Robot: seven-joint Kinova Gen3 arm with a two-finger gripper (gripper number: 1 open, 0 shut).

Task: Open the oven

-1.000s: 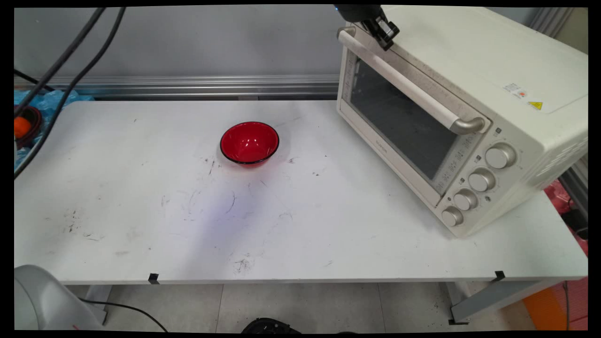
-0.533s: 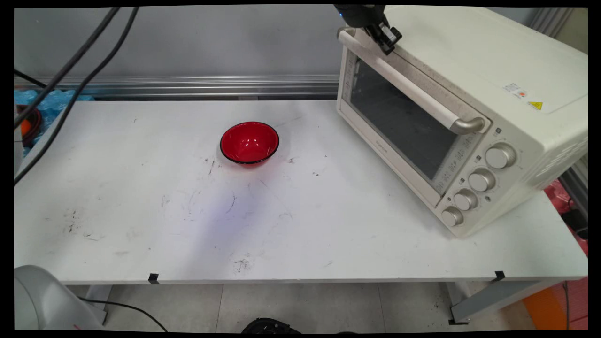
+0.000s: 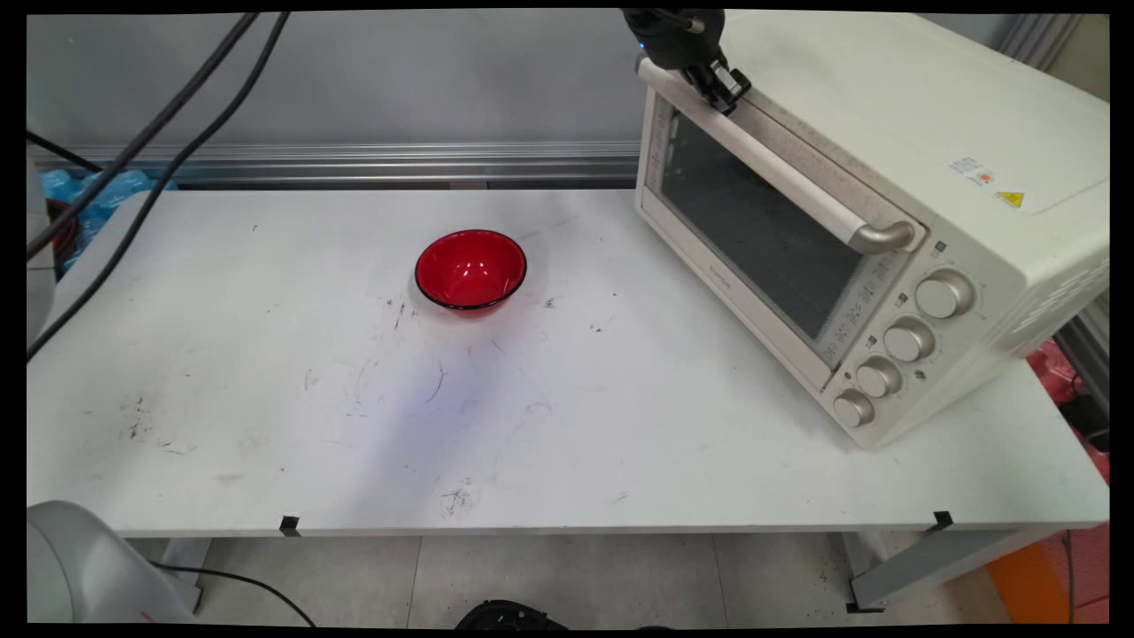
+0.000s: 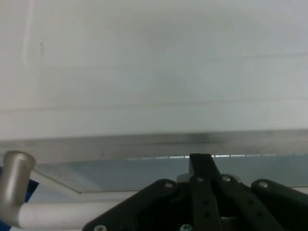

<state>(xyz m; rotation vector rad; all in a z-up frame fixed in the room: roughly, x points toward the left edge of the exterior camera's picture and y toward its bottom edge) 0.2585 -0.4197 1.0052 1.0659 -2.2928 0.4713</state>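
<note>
Up top, gripper (image 3: pixel 722 84) sits at far end of the toaster oven's (image 3: pixel 886 204) door handle (image 3: pixel 771 164), fingers pressed together, nothing held. Oven door shut. Red bowl (image 3: pixel 471 269) mid-desk (image 3: pixel 266 425), well apart from gripper.

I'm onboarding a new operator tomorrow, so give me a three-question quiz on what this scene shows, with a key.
1. True or false: the red bowl holds food.
2. The gripper is nearest which part of the toaster oven? A) the knobs B) the far end of the door handle C) the warning sticker
3. Fill in: the oven door is ____.

Key: 1 false, the bowl is empty. 2 B, both views show the gripper at the handle's far end by the oven's top edge. 3 closed.
</note>
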